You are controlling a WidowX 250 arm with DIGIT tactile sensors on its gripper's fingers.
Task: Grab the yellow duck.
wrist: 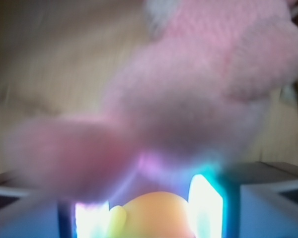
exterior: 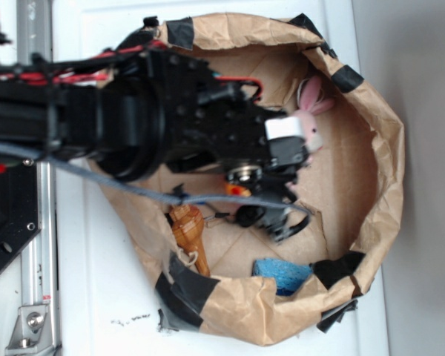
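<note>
Paper ring (exterior: 371, 148); one duck (wrist: 156, 215); one bunny (exterior: 310, 111).

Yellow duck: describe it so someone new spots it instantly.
Inside the brown paper ring, find the fuzzy pink bunny. In the wrist view, the yellow duck sits below it, between the gripper fingers. It is smooth, rounded and yellow-orange, unlike the bunny.
</note>
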